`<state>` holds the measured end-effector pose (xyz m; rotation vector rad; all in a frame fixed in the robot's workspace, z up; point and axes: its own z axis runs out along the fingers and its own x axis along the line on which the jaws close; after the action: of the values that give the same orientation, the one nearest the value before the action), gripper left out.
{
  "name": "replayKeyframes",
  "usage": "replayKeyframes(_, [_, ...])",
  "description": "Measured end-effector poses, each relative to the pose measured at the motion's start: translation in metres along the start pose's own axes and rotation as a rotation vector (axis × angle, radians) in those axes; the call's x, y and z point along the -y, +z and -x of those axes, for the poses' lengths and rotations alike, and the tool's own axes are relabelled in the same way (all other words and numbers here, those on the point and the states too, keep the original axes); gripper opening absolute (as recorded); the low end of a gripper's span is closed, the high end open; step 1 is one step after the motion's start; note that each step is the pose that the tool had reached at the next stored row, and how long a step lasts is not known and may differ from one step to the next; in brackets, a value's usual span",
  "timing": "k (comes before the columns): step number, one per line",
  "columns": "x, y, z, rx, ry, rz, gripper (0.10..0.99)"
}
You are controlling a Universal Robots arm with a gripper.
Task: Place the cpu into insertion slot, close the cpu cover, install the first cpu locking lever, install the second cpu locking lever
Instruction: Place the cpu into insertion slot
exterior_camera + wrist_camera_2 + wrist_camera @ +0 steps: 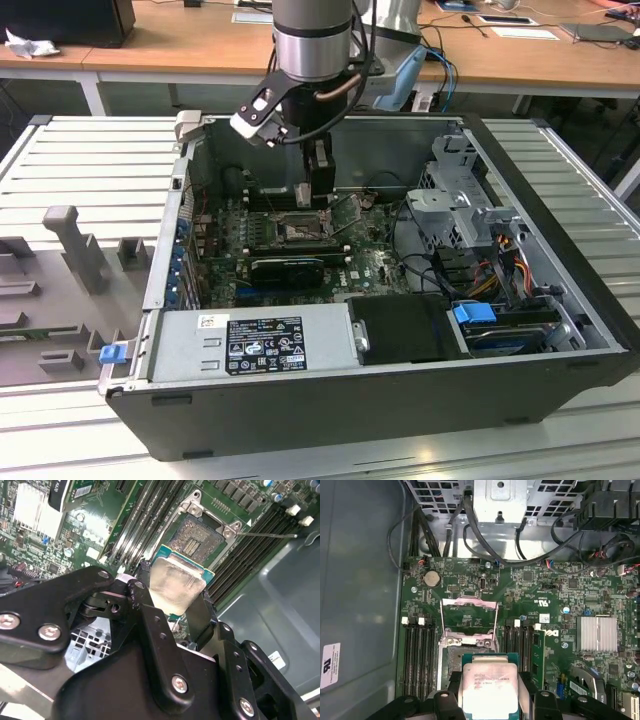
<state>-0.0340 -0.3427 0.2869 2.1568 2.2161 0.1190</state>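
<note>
The black metal gripper is closed on the cpu, a small flat square chip with a shiny grey metal top and a green edge. One black finger presses on each side of the chip. In the first wrist view the cpu is also held in the gripper.

The chip hangs just over the near edge of the insertion slot, a dark square socket with a brownish field and a silver metal rim. The chip is not in the slot; most of the brown field is bare. A thin silver locking lever sticks out sideways from one corner of the slot.

Past the slot, the cpu cover, a thin silver metal frame with a big square window, stands flipped open. Long black memory slots run on both sides of the insertion slot. Further along the green board are a round silver battery and a silver block with fins.

In the exterior view the gripper reaches down into an open black and grey computer case, just above the insertion slot. A silver power box sits at the case's near side. The case lies on a grey ribbed metal table, with wooden desks behind.
</note>
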Motion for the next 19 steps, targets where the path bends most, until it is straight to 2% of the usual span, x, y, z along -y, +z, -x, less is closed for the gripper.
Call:
replayKeyframes(5, [0.0005,0.0061,0.0001,0.0007,0.002,0.000,0.529])
replayKeyframes(9, [0.0015,0.0149,-0.0003,0.0021,0.014,0.000,0.529])
replayKeyframes(12, [0.0021,0.0224,-0.0008,0.0053,0.050,0.001,0.529])
replayKeyframes(15, [0.0027,0.0298,-0.0010,0.0052,0.049,0.001,0.529])
replayKeyframes(19, [0.0042,0.0337,-0.0010,0.0052,0.050,0.006,0.529])
